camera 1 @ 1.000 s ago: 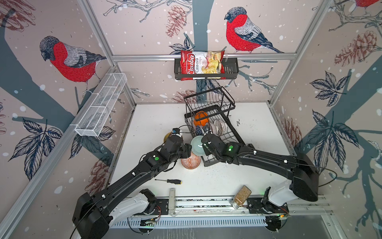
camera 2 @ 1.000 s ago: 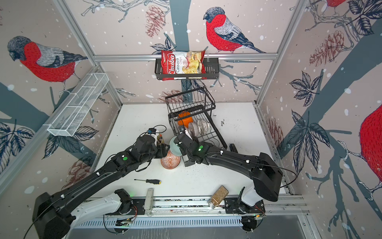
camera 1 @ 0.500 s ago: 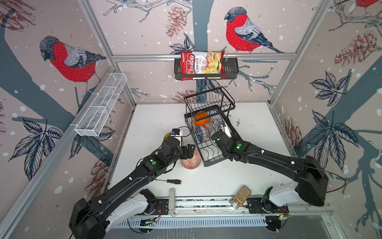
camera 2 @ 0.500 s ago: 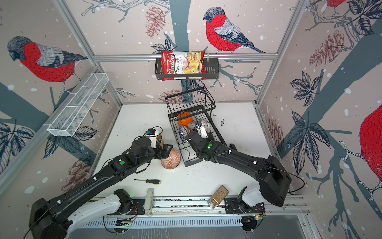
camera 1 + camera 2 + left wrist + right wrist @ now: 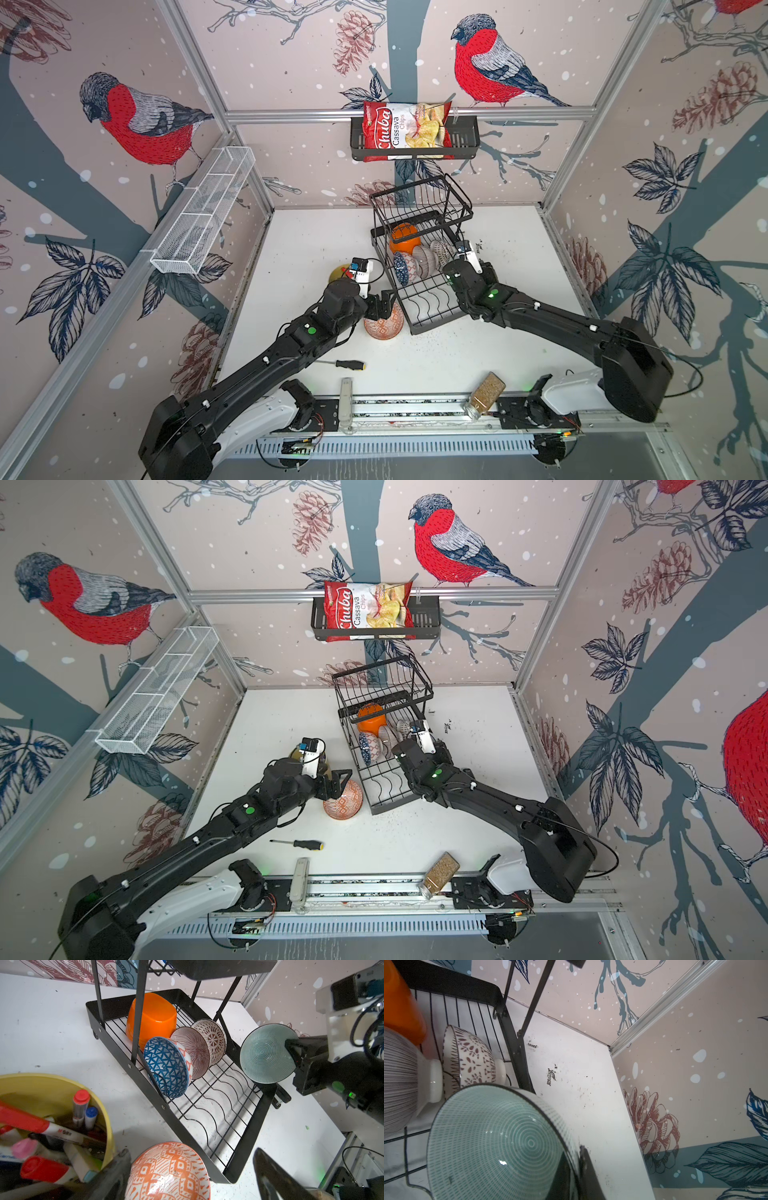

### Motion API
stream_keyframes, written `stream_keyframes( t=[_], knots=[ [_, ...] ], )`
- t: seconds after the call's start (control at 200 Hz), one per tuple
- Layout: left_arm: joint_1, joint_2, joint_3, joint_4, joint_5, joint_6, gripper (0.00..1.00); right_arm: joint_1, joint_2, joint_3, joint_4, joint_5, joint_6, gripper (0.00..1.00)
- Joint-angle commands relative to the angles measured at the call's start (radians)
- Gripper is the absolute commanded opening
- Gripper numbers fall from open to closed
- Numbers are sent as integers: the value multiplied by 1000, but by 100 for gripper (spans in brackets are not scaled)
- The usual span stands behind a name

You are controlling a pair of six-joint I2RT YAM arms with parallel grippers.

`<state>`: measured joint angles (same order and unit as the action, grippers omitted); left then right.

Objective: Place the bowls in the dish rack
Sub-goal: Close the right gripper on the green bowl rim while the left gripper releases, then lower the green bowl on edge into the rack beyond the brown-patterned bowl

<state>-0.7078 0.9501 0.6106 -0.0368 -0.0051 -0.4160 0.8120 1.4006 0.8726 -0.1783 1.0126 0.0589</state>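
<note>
Gripping a pale teal bowl (image 5: 264,1053) by its rim, the right gripper (image 5: 292,1048) holds it on edge at the right side of the dish rack (image 5: 128,1066), where four bowls (image 5: 193,1049) stand in a row. The left gripper (image 5: 191,1153), jaws spread wide, flanks an orange-patterned bowl (image 5: 168,1174) on the table (image 5: 52,1032), just left of the rack.

- The red and white crinkled plastic chips bag (image 5: 405,131) lies in the black metal wall basket (image 5: 467,143) at the middle of the far wall. It bears the brand "Chuba" in large white script on its red part.
- Beside the brand, both top views show the same bag (image 5: 368,611) reading "Cassava" in dark letters and "Chips" in red letters.
- A white marker with a red cap (image 5: 62,1132) lies across the round yellow plastic cup (image 5: 52,1080) on the left of the table. It carries a small dark print beginning "M" and "G"; the rest is unclear.
</note>
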Motion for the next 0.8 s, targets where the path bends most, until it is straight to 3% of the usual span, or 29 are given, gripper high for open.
stream_keyframes(
  t=[0.0,0.13,0.32,0.795],
  knots=[
    [7,18,-19,138,60,70,91,-10,15,10,94,58,-55,0],
    [22,51,-30,193,152,45,91,-10,45,46,49,42,-54,0],
    [24,71,-59,265,190,-7,91,-8,78,50,58,59,-105,0],
    [24,97,-104,327,111,-11,90,2,117,-41,129,160,-167,0]
  ],
)
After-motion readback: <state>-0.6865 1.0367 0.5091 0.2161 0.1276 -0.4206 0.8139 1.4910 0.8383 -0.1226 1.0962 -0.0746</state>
